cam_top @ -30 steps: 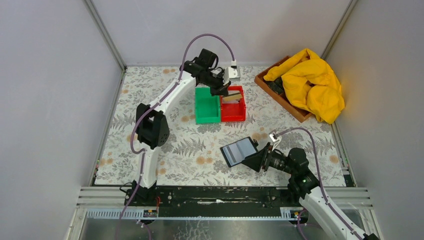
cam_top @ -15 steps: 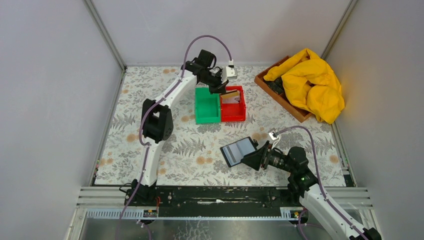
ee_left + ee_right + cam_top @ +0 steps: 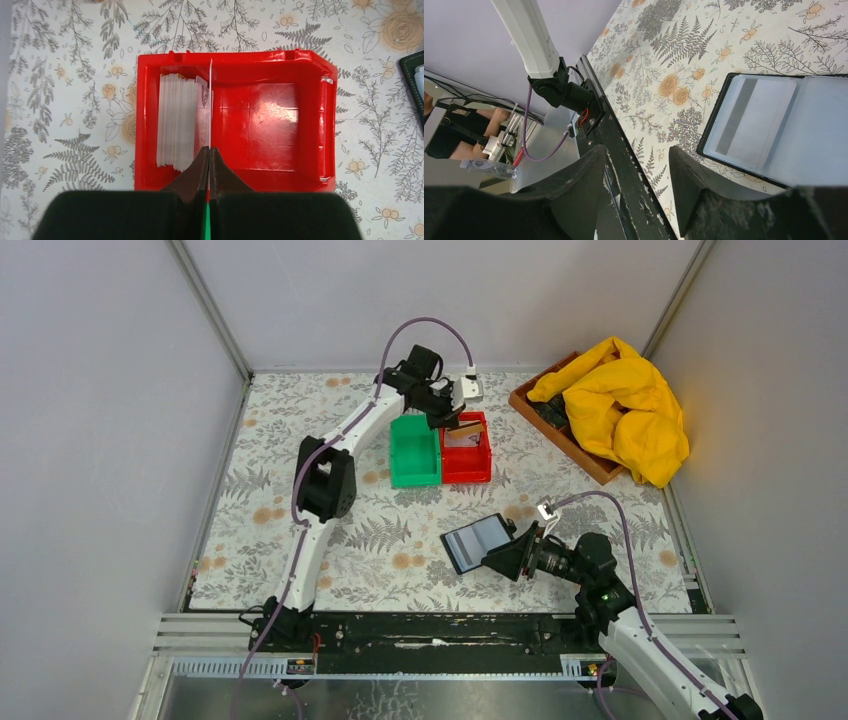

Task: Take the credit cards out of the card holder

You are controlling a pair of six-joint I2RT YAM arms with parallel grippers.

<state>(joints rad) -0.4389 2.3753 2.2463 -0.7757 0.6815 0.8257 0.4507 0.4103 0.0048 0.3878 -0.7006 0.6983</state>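
At the near right of the flower-patterned table (image 3: 380,540), the right gripper (image 3: 510,556) lies low beside the card holder (image 3: 476,543), its dark fingers (image 3: 574,185) spread apart with nothing between them. The holder lies open and flat on the cloth, its black edge framing glossy bluish-grey sleeves. In the right wrist view one pale card (image 3: 749,120) with a grey stripe sits inside a sleeve, just past the finger on that side (whether the finger touches the holder's edge cannot be told).

Further out, near the middle of the table, a green bin (image 3: 413,455) and a red bin (image 3: 467,465) stand side by side, touching. The left gripper (image 3: 207,152) hangs over the red bin with its fingers pressed together on a single credit card (image 3: 210,100), which the left wrist view shows edge-on as a thin line. A stack of credit cards (image 3: 175,122) stands on edge against one wall of the red bin, just beside the held card.

Far right, a wooden tray (image 3: 560,435) sits at an angle, largely covered by a crumpled yellow cloth (image 3: 625,405).
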